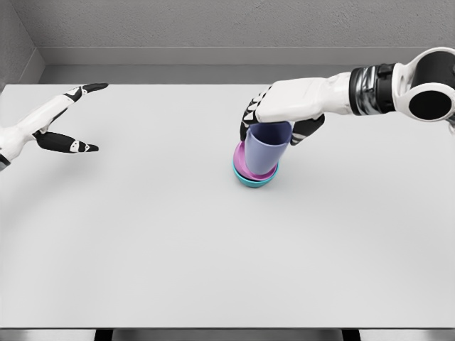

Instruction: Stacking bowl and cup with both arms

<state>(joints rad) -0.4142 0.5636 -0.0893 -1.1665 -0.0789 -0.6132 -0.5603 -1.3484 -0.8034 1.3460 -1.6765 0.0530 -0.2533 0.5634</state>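
A lavender-blue cup (265,147) stands tilted inside a pink bowl (245,165), which is nested in a teal bowl (250,180) near the table's middle. My right hand (279,121) comes in from the right and wraps the cup's upper part, with fingers on its left side and the thumb on its right. My left hand (79,117) hovers at the far left of the table, fingers spread, holding nothing, well away from the stack.
The white table (213,256) spans most of the view, with its front edge near the bottom. A grey wall (213,28) runs behind the table's far edge.
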